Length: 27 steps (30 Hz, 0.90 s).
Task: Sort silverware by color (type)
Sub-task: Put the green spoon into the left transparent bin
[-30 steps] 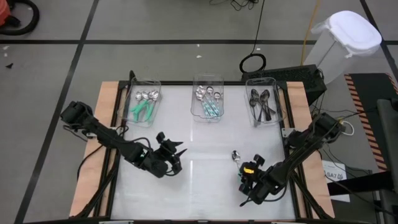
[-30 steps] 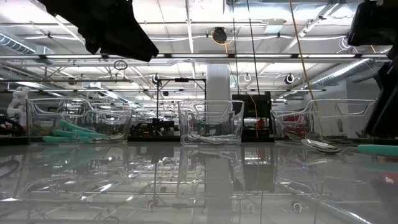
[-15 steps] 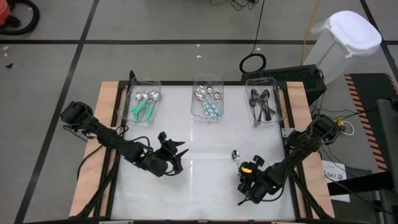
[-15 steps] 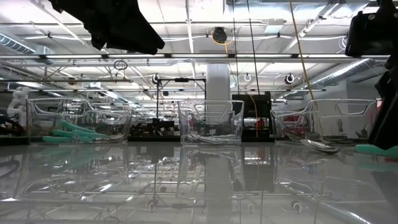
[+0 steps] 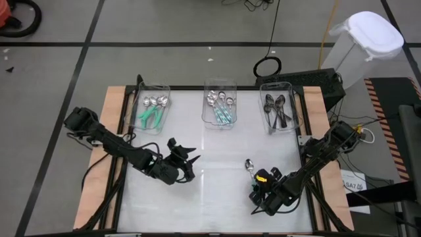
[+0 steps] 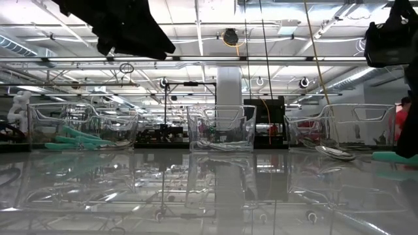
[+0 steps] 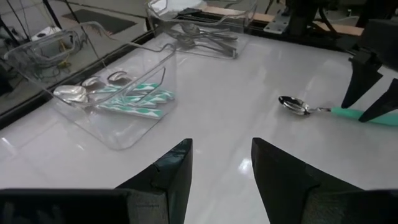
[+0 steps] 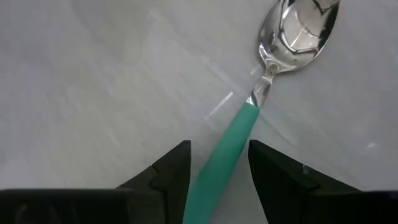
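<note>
Left gripper (image 5: 187, 160) raised above the table (image 5: 217, 197), left of centre, fingers (image 7: 171, 171) spread apart with nothing between them. Ahead of it and leftward, the left bin (image 5: 150, 107) with teal-handled spoons (image 5: 148, 116); straight ahead, the middle bin (image 5: 220, 102) with silver and teal-handled spoons (image 5: 222, 105); to the right, the right bin (image 5: 279, 105) with dark spoons (image 5: 277, 110). Further right, one teal-handled spoon (image 8: 261, 99) lying flat on the table, bowl pointing toward the bins. Right gripper (image 5: 260, 187) low over that spoon's handle, fingers (image 8: 168, 174) parted on either side of it, no contact discernible, handle running back between them.
</note>
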Available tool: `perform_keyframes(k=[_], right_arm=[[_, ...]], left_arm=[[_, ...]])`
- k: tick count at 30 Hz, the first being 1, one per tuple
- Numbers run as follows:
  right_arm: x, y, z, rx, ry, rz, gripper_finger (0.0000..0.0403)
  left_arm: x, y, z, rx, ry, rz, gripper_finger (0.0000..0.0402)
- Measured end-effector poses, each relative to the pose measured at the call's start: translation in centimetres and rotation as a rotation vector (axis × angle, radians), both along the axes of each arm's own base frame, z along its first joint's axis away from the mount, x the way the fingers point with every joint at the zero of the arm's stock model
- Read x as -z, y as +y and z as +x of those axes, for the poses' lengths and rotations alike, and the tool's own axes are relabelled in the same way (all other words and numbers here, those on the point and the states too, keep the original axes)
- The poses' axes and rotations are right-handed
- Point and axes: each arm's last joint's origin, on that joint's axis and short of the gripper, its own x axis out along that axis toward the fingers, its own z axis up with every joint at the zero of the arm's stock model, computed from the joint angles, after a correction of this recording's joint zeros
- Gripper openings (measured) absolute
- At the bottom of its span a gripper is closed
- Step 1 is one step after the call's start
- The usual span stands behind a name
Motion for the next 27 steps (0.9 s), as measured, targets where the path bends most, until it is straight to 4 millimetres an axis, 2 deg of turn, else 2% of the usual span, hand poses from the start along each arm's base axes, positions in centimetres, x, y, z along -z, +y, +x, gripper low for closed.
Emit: perform_keyframes(k=[12,19,23,27], right_arm=[[0.2,-0.8,0.5,0.037,0.037,0.004,0.0155],[1.0,-1.3,1.1,0.05,0.074,-0.015,0.014],[2.0,-1.5,1.4,0.042,0.118,-0.039,0.0114],[2.1,-1.7,1.5,0.04,0.114,-0.061,0.0061]], left_arm=[[0.2,-0.3,0.0,0.062,0.017,-0.084,0.0166],[0.2,-0.3,0.0,0.065,0.019,-0.082,0.0166],[0.2,-0.3,0.0,0.065,0.019,-0.082,0.0166],[0.2,-0.3,0.0,0.065,0.019,-0.082,0.0166]])
